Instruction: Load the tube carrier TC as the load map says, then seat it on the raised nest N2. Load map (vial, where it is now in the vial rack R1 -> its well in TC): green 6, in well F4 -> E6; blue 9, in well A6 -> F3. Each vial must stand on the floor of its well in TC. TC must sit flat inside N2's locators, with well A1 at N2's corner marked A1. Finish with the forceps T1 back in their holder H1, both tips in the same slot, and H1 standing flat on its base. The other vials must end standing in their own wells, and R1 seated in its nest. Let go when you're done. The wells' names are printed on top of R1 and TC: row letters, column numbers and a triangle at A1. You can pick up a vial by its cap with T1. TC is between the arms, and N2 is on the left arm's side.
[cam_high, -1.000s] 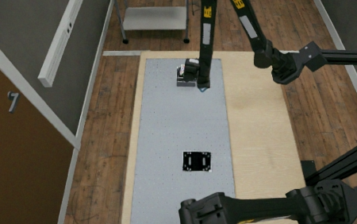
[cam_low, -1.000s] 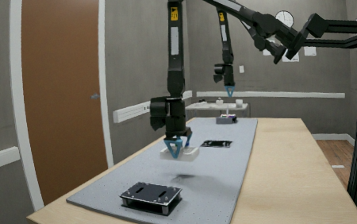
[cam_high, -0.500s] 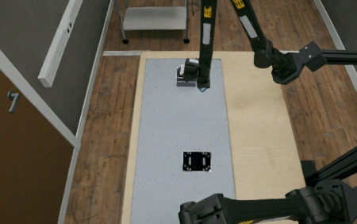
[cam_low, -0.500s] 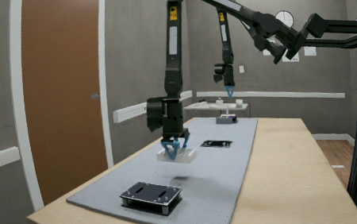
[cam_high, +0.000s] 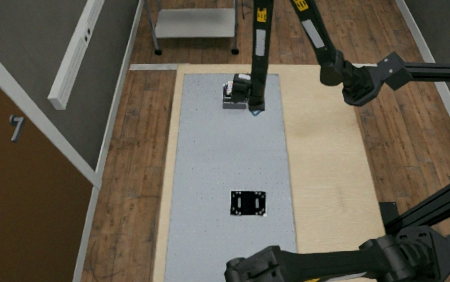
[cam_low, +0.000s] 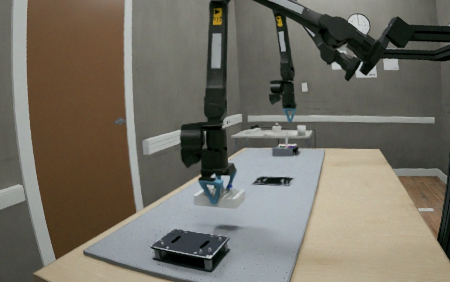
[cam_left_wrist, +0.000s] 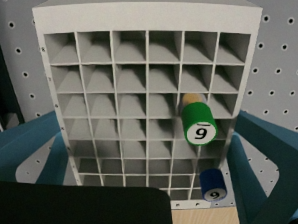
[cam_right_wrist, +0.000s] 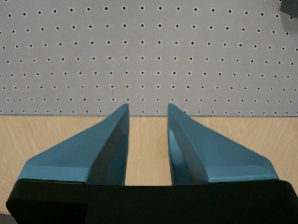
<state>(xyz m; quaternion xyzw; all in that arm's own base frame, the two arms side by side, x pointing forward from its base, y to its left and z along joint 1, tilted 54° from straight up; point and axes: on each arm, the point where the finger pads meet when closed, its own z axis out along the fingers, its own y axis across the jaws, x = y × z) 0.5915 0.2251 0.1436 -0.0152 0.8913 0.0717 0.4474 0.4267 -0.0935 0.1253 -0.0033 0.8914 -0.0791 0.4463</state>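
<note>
The white plastic tube carrier TC (cam_low: 233, 201) (cam_left_wrist: 150, 14) hangs above the table (cam_high: 330, 150) (cam_low: 350, 200), left of centre in the exterior view, its shadow below. We have it pinched between the blue fingers of the left gripper (cam_low: 222, 195) (cam_left_wrist: 149, 132). The raised black nest N2 (cam_low: 192, 245) waits at lower left, bare.

The green-capped vial (cam_left_wrist: 200, 122) and the blue-capped vial (cam_left_wrist: 213, 182) both stand in the carrier, so we judge the step to be carrying it across for seating. If we swing or tilt it sharply, the fingers' grip could slip and the vials could rattle or lift off their well floors. Lowering it slightly off line could catch an edge on N2's corner locators and leave it cocked; a wrong turn would put A1 at the wrong corner. Opening before it lies flat could drop it crooked, and a finger dragging on the way out could shift it.

The right gripper (cam_high: 256, 113) (cam_low: 290, 120) (cam_right_wrist: 148, 113) holds nothing, its fingers a little apart, near the grey vial rack (cam_high: 234, 105) (cam_low: 284, 152) at upper centre of the top view. Dropping it carelessly there could knock the remaining vials. We cannot tell how the forceps sit.
</note>
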